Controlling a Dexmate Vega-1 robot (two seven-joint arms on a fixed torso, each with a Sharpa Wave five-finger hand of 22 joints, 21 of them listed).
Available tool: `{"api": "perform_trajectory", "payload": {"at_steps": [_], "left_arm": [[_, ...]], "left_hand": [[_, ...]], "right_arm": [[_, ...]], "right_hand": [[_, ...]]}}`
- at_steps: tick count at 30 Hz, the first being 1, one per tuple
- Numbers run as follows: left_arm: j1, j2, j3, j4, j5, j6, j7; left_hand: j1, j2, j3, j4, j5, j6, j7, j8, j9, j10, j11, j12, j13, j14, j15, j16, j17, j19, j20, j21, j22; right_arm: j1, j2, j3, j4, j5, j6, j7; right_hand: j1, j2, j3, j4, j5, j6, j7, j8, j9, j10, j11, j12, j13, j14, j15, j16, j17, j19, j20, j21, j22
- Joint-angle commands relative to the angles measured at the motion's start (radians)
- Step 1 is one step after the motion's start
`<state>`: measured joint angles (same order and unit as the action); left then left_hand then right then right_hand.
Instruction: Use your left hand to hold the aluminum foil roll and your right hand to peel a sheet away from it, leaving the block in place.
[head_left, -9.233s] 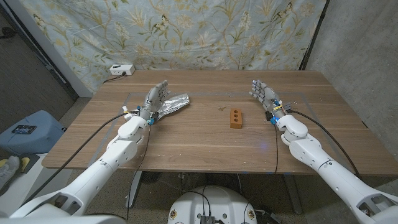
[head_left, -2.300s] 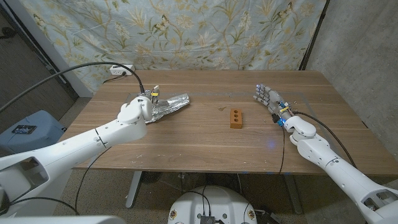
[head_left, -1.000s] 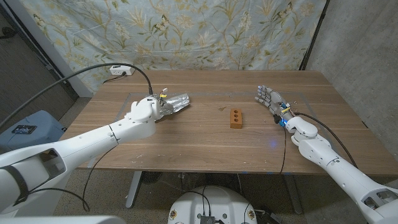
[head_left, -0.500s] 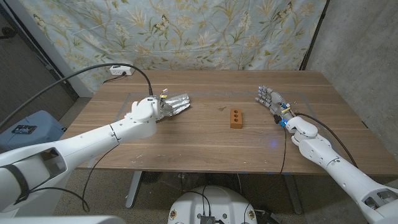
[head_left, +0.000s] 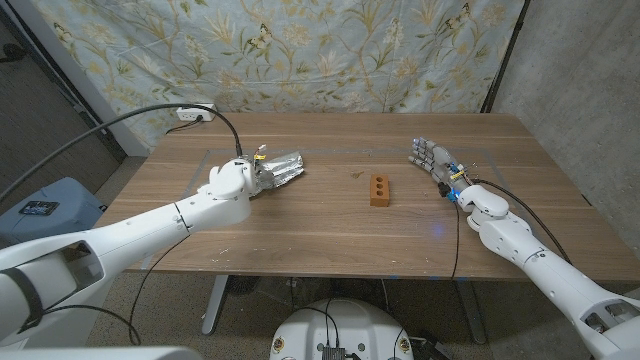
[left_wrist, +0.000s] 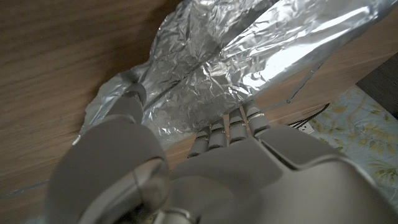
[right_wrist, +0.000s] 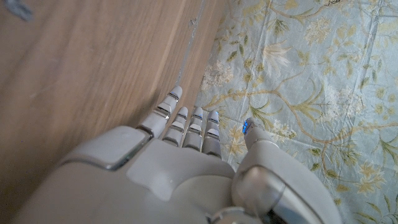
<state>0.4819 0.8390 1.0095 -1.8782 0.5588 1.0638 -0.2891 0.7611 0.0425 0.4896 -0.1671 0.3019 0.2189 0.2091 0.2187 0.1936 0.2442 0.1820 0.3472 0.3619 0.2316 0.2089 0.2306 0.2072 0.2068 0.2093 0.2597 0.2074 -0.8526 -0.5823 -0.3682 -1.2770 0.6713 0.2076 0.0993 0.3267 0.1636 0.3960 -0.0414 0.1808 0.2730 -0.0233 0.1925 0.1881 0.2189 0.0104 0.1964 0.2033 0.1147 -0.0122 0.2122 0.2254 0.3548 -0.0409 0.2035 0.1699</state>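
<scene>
The aluminum foil roll (head_left: 279, 165), crinkled and partly flattened, lies on the wooden table (head_left: 330, 225) directly under the fingers of our left hand (head_left: 252, 174). In the left wrist view our fingers (left_wrist: 227, 127) reach onto the crumpled foil (left_wrist: 242, 50) from one side while the thumb presses its loose edge from the other, so we hold the roll down against the wood. A loose flap of foil spreads out beyond our fingertips, away from the wrist.

The block (head_left: 379, 188), a small orange-brown brick with three holes in its top face, sits between our two hands, nearer the right one and well apart from the foil.

Our right hand (head_left: 430, 160) stands near the block on its far side from the foil, fingers straight and slightly apart, gripping nothing. In the right wrist view those fingers (right_wrist: 186, 124) point along bare tabletop toward a floral cloth (right_wrist: 298, 74).

Beyond our left hand, at the table's rear corner, a white power strip (head_left: 194, 113) sits with a black cable (head_left: 150, 108) arching over that arm. The floral cloth (head_left: 300, 50) hangs behind the table.
</scene>
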Motion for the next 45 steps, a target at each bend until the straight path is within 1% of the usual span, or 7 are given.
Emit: {"api": "perform_trajectory", "payload": {"at_steps": [1, 6, 15, 25, 30, 35, 45], "left_arm": [[0.005, -0.013, 0.006, 0.016, -0.018, 0.034, 0.063], [-0.011, -0.021, 0.021, 0.03, -0.024, 0.043, 0.065], [-0.047, -0.039, 0.063, 0.056, -0.023, 0.061, 0.061], [-0.061, -0.067, 0.101, 0.08, 0.001, 0.093, 0.106], [-0.06, -0.067, 0.101, 0.068, 0.002, 0.097, 0.131], [-0.055, -0.059, 0.09, 0.038, 0.007, 0.112, 0.162], [-0.055, -0.038, 0.086, -0.018, 0.015, 0.138, 0.181]], "left_hand": [[0.048, 0.002, 0.005, -0.003, 0.039, 0.069, 0.003, 0.013, 0.01, 0.062, -0.009, 0.047, 0.028, 0.073, -0.007, 0.021, 0.008, 0.052, 0.002, 0.026, 0.007], [0.083, 0.007, 0.003, -0.002, 0.066, 0.128, 0.002, 0.02, 0.014, 0.127, -0.019, 0.091, 0.051, 0.142, -0.023, 0.043, 0.016, 0.091, 0.003, 0.046, 0.009], [0.112, 0.009, -0.002, -0.005, 0.08, 0.164, 0.003, 0.023, 0.018, 0.159, -0.02, 0.119, 0.067, 0.172, -0.032, 0.055, 0.023, 0.113, 0.004, 0.058, 0.011], [0.213, 0.011, -0.027, -0.008, 0.113, 0.327, -0.005, 0.055, 0.037, 0.295, -0.088, 0.231, 0.128, 0.312, -0.109, 0.13, 0.062, 0.217, 0.0, 0.111, 0.013], [0.242, 0.01, -0.041, -0.004, 0.122, 0.397, -0.029, 0.075, 0.05, 0.359, -0.121, 0.281, 0.156, 0.376, -0.152, 0.17, 0.083, 0.263, -0.021, 0.135, 0.013], [0.259, 0.014, -0.043, -0.003, 0.131, 0.458, -0.044, 0.096, 0.062, 0.402, -0.152, 0.315, 0.178, 0.421, -0.176, 0.19, 0.091, 0.291, -0.039, 0.152, 0.013], [0.259, 0.017, -0.042, 0.004, 0.138, 0.476, -0.053, 0.101, 0.069, 0.408, -0.151, 0.327, 0.191, 0.434, -0.187, 0.191, 0.092, 0.299, -0.048, 0.159, 0.013]], "right_arm": [[0.024, 0.002, -0.015, 0.007, -0.006, -0.025, 0.002], [0.028, 0.004, -0.017, 0.01, -0.007, -0.029, 0.0], [0.019, -0.003, -0.009, -0.001, -0.002, -0.03, -0.007], [0.004, 0.001, -0.002, 0.0, 0.011, -0.028, -0.011], [0.0, 0.001, 0.001, -0.001, 0.013, -0.025, -0.012], [-0.006, 0.002, 0.004, -0.005, 0.016, -0.015, -0.009], [-0.026, -0.005, 0.01, -0.033, 0.021, -0.016, -0.019]], "right_hand": [[-0.003, 0.006, 0.001, -0.007, -0.001, -0.003, 0.001, 0.002, 0.004, -0.007, 0.002, 0.003, 0.001, 0.003, 0.007, 0.008, 0.003, 0.004, 0.008, -0.002, 0.003], [-0.003, 0.006, 0.001, -0.007, -0.001, -0.004, 0.001, 0.002, 0.004, -0.007, 0.003, 0.003, 0.001, 0.003, 0.008, 0.009, 0.003, 0.004, 0.011, -0.002, 0.003], [-0.003, 0.007, 0.002, -0.007, -0.001, -0.003, 0.001, 0.002, 0.004, -0.006, 0.002, 0.004, 0.001, 0.004, 0.012, 0.01, 0.003, 0.005, 0.014, -0.002, 0.003], [-0.004, 0.008, 0.002, -0.007, -0.001, -0.003, -0.001, 0.003, 0.004, -0.005, 0.004, 0.004, 0.002, 0.007, 0.014, 0.012, 0.004, 0.009, 0.02, -0.001, 0.004], [-0.004, 0.008, 0.002, -0.007, -0.001, -0.002, -0.001, 0.003, 0.004, -0.004, 0.008, 0.005, 0.002, 0.007, 0.015, 0.012, 0.004, 0.009, 0.022, -0.001, 0.004], [-0.004, 0.008, 0.003, -0.008, -0.001, -0.002, -0.003, 0.003, 0.004, -0.004, 0.003, 0.005, 0.002, 0.007, 0.018, 0.013, 0.004, 0.009, 0.023, -0.001, 0.004], [-0.004, 0.008, 0.003, -0.008, -0.001, -0.002, -0.004, 0.004, 0.004, -0.006, 0.004, 0.005, 0.002, 0.007, 0.018, 0.013, 0.004, 0.01, 0.025, -0.002, 0.004]]}}
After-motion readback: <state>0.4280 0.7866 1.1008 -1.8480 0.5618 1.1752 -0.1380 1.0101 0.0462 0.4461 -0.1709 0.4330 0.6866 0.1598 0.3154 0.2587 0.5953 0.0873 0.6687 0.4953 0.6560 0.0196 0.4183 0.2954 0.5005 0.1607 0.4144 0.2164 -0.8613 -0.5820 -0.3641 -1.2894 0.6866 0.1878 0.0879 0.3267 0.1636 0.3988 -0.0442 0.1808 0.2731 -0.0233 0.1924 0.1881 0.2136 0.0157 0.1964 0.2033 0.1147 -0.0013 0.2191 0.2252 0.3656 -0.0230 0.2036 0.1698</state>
